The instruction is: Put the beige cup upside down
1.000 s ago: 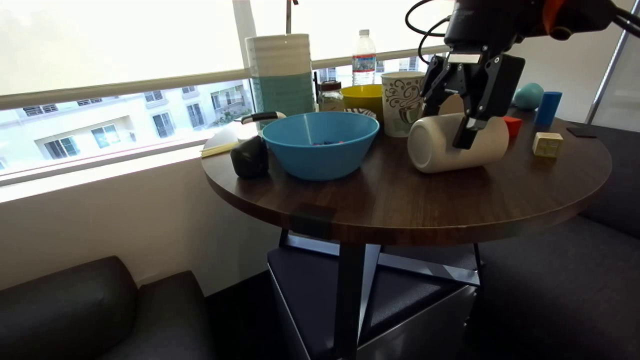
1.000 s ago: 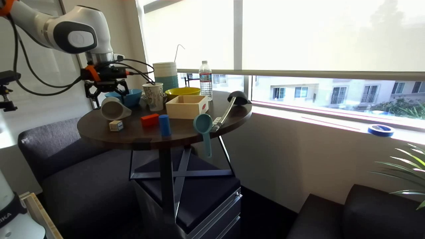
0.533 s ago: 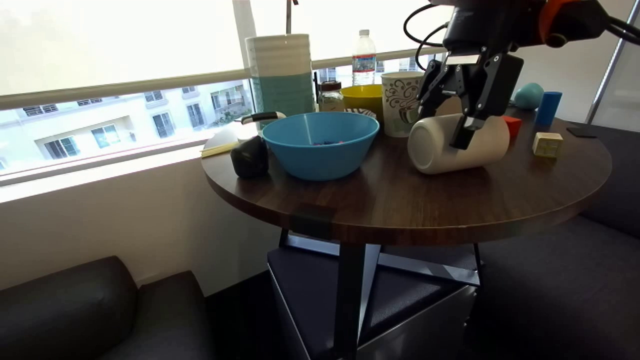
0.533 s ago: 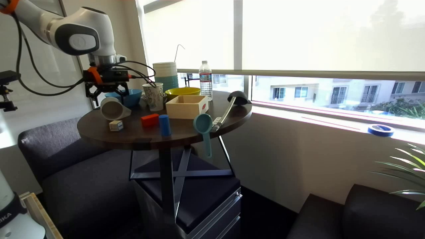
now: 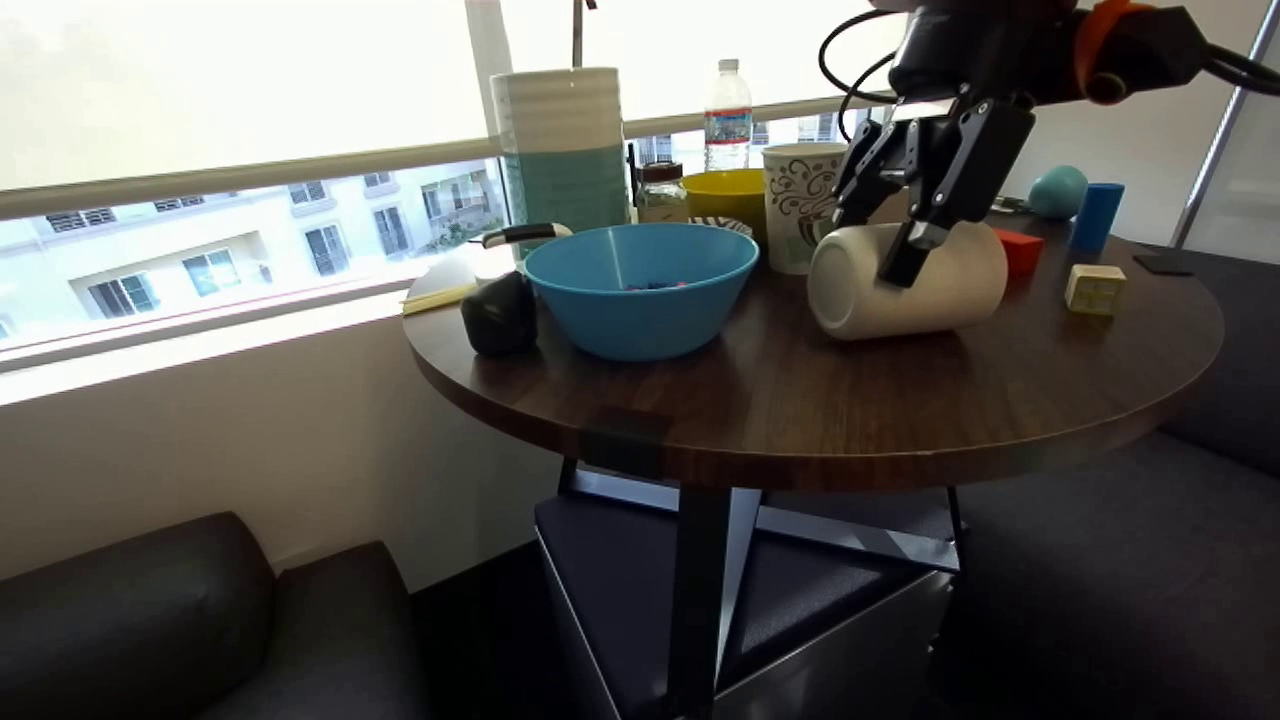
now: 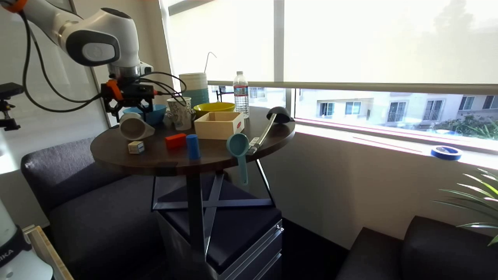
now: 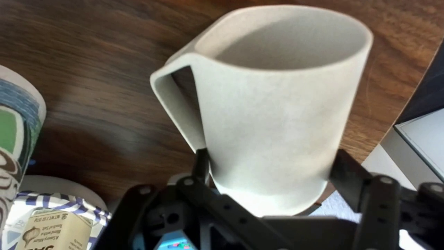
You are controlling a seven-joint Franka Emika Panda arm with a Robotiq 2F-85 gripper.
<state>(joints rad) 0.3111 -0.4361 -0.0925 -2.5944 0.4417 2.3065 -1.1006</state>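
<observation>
Firstly, round table (image 5: 760, 400): its dark wooden top is seen in both exterior views.
Robot arm (image 6: 95, 39): extended over the table, its wrist pointed downward.
Blue bowl (image 5: 640, 305): stood upright on the table; its contents are too small to be told.
Wooden box (image 6: 213, 131): set just in front of a yellow bowl (image 6: 214, 108) in an exterior view.
Gripper (image 7: 271, 161): its fingers (image 7: 201, 166) are spaced to the width of the beige cup (image 7: 277, 128) and pressed to both sides of its body near the lower end; the cup is gripped.
Beige cup: held on its side at the tabletop, its base (image 5: 832, 287) toward the blue bowl's side, its mouth (image 6: 131, 127) turned to the camera in an exterior view; whether the table is touched cannot be told.
Patterned cup (image 5: 800, 210): stood upright on the beige cup's handle (image 7: 178, 107) side, apart from it.
Blue cylinder (image 6: 193, 147): stood on end near the table's edge.
Red block (image 6: 176, 140): laid between the blue cylinder and the beige cup.
Small cube (image 6: 136, 147): placed near the cup's mouth.
</observation>
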